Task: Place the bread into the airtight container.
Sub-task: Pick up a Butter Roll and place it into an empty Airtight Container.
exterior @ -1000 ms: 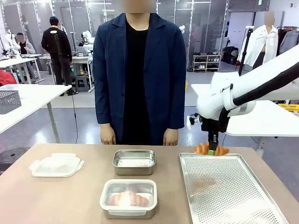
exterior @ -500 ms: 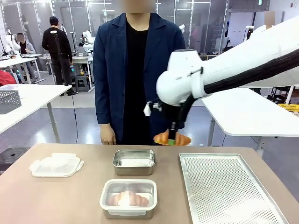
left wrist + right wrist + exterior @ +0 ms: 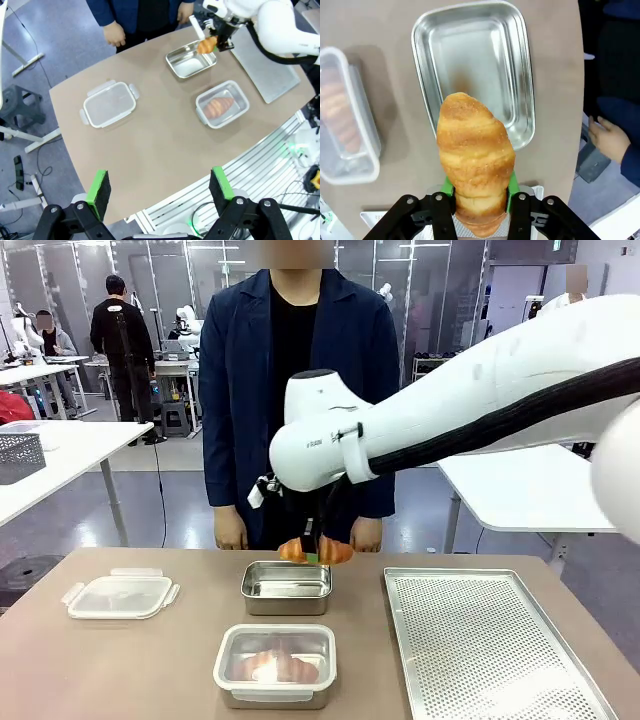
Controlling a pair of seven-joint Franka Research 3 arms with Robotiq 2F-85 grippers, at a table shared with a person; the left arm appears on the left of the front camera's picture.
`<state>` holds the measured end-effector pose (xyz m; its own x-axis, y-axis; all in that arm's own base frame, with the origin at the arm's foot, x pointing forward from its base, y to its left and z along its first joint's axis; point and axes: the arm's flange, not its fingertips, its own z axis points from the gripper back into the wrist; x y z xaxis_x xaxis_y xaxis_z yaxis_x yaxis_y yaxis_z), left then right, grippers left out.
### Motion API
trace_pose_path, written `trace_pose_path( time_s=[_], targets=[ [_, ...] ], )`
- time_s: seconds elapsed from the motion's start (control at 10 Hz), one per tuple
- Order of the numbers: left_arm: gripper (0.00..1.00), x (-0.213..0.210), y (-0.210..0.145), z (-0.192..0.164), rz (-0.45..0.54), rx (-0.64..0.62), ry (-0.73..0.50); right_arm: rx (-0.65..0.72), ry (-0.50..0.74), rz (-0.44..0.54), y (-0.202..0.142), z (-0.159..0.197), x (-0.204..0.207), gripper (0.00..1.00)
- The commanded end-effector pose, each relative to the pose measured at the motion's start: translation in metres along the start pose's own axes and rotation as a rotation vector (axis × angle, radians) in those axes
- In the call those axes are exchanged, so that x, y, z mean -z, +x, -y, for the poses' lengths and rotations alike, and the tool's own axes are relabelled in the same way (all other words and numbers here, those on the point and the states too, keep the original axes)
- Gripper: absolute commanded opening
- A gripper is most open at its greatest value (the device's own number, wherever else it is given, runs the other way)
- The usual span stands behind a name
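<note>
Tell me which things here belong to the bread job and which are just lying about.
Job: croissant between the right fingers; steel container below it; clear container holding a second croissant; clip lid; perforated tray the croissant came from.
Lying about: grey basket on the side table.

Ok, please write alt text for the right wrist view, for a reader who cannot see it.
The right gripper is shut on a golden-brown croissant, held over an empty rectangular steel pan on the brown table. At picture left, a clear plastic container holds another croissant.
</note>
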<state>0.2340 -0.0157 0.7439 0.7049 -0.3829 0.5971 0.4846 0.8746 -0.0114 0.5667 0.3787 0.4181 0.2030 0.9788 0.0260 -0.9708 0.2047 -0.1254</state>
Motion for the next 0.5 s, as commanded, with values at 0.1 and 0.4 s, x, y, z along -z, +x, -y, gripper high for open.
trace_pose_path(
  time_s=[0.1,0.4],
  targets=[
    [1.0,-0.003,0.001,-0.001,-0.008,0.001,0.002,0.016,0.03,-0.03,0.033,0.009,0.01,0.43],
    [1.0,-0.003,0.001,-0.001,-0.008,0.001,0.002,0.024,0.045,-0.025,0.053,0.006,0.031,0.43]
  ],
)
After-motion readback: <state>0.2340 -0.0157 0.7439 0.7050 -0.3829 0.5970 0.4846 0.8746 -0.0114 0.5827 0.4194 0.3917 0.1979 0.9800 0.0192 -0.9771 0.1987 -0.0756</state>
